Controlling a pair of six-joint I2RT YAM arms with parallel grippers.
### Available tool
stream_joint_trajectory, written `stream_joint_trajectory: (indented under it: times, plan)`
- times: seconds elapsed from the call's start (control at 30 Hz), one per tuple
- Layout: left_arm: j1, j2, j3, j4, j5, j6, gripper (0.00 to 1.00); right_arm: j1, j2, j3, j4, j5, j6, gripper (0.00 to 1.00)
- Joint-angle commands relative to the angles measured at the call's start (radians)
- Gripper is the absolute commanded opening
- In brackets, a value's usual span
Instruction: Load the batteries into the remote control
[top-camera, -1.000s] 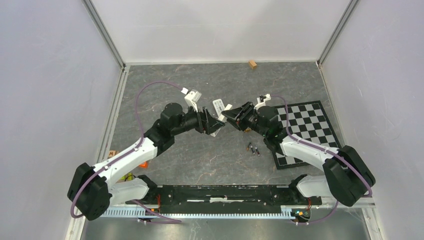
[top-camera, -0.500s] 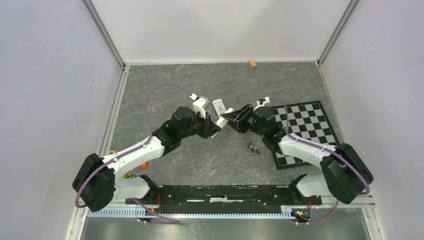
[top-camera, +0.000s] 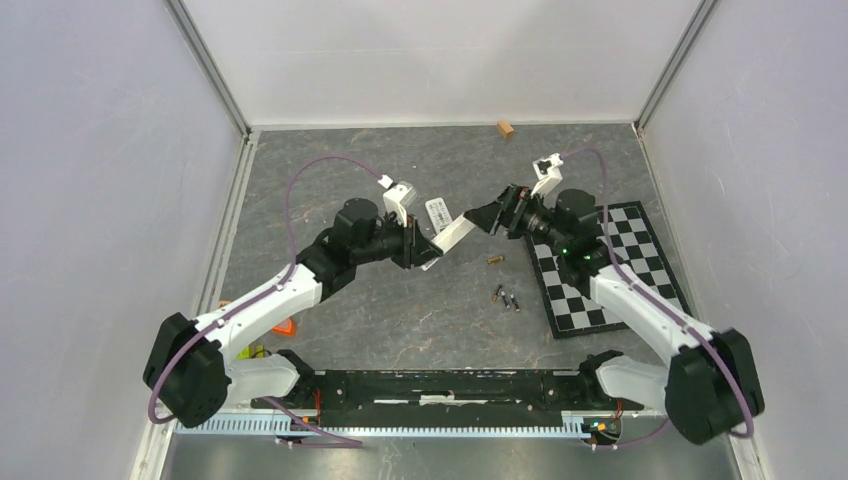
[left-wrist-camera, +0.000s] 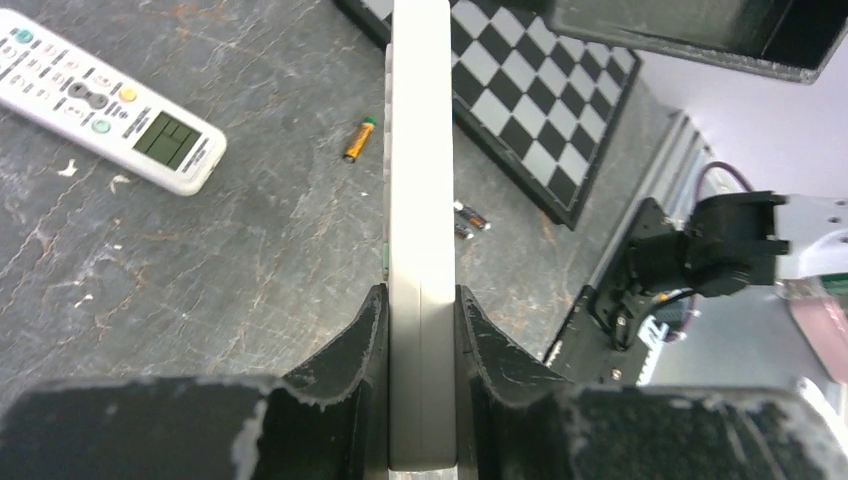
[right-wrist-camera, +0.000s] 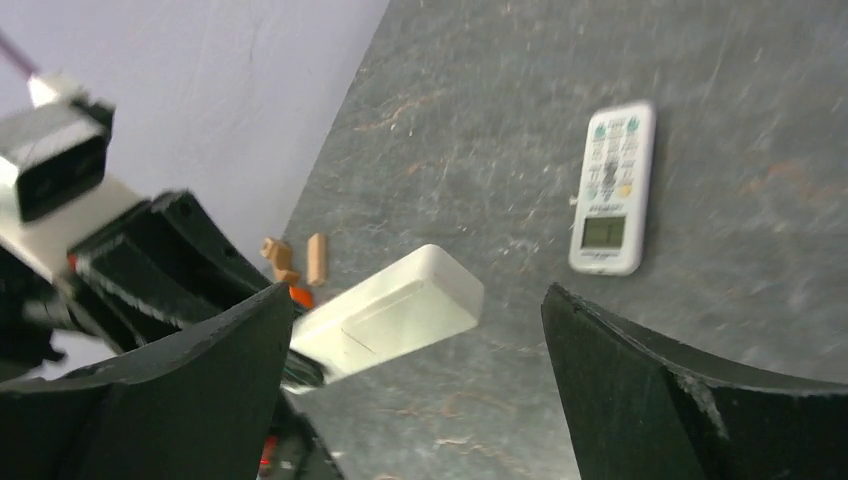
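Observation:
The remote control (top-camera: 451, 234) is a slim white bar held off the table, plain back toward the right wrist camera (right-wrist-camera: 390, 310). My left gripper (top-camera: 428, 245) is shut on its near end; in the left wrist view the remote (left-wrist-camera: 420, 170) stands edge-on between the fingers (left-wrist-camera: 352, 345). My right gripper (top-camera: 492, 215) hangs open just right of the remote's free end, touching nothing. A brownish-gold battery (top-camera: 494, 260) lies on the table, also seen from the left wrist (left-wrist-camera: 359, 139). Three dark batteries (top-camera: 506, 297) lie nearer the arms.
A shorter white remote with a display window (top-camera: 437, 212) lies behind the held one. The checkerboard mat (top-camera: 610, 275) covers the right side under the right arm. A wooden block (top-camera: 506, 128) sits by the back wall. Small orange pieces (top-camera: 287, 327) lie at the left.
The left gripper closed on the remote. The right gripper then let go, opened wide and drew back to the right, uncovering the gold battery.

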Motion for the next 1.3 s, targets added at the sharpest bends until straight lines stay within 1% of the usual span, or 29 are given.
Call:
stream_joint_trajectory:
  times: [0.0,0.13,0.2,0.3,0.37,0.47,0.53,0.63,0.77,0.83,0.87,0.9,1.03,1.17,1.27]
  plan:
    - [0.064,-0.032,0.099,-0.041,0.222,0.0,0.02,-0.025,-0.12,0.045,-0.062,-0.13,-0.399,0.98]
    - [0.104,-0.038,0.209,-0.149,0.367,0.037,0.02,-0.026,-0.153,0.075,-0.037,-0.283,-0.473,0.98]
    - [0.108,-0.039,0.26,-0.233,0.425,0.097,0.02,-0.026,-0.147,0.094,-0.024,-0.366,-0.474,0.98]
    - [0.11,-0.037,0.317,-0.357,0.493,0.177,0.02,-0.024,-0.138,0.117,-0.028,-0.438,-0.48,0.97]
    - [0.11,-0.04,0.325,-0.398,0.535,0.218,0.02,-0.018,-0.138,0.12,-0.007,-0.498,-0.49,0.92]
    - [0.111,-0.04,0.342,-0.439,0.58,0.257,0.02,0.007,-0.138,0.125,0.016,-0.527,-0.511,0.84]
    - [0.111,-0.041,0.35,-0.442,0.61,0.266,0.02,0.024,-0.135,0.133,0.025,-0.553,-0.516,0.78]
    - [0.111,-0.041,0.355,-0.445,0.66,0.276,0.02,0.056,-0.127,0.14,0.031,-0.581,-0.502,0.73]
    - [0.11,-0.057,0.367,-0.481,0.666,0.317,0.02,0.085,-0.087,0.169,-0.029,-0.632,-0.493,0.62]
    - [0.111,-0.063,0.381,-0.534,0.666,0.359,0.02,0.097,-0.082,0.162,-0.027,-0.643,-0.495,0.58]
    - [0.111,-0.066,0.39,-0.558,0.666,0.378,0.02,0.1,-0.084,0.158,-0.024,-0.643,-0.494,0.53]
    - [0.111,-0.071,0.392,-0.571,0.666,0.386,0.02,0.101,-0.088,0.153,-0.011,-0.65,-0.489,0.51]
    - [0.11,-0.089,0.386,-0.572,0.686,0.396,0.02,0.102,-0.098,0.135,0.04,-0.674,-0.452,0.49]
    - [0.111,-0.095,0.39,-0.57,0.692,0.396,0.02,0.107,-0.092,0.14,0.04,-0.698,-0.435,0.52]
    - [0.111,-0.097,0.391,-0.557,0.698,0.389,0.02,0.11,-0.087,0.141,0.043,-0.701,-0.424,0.52]
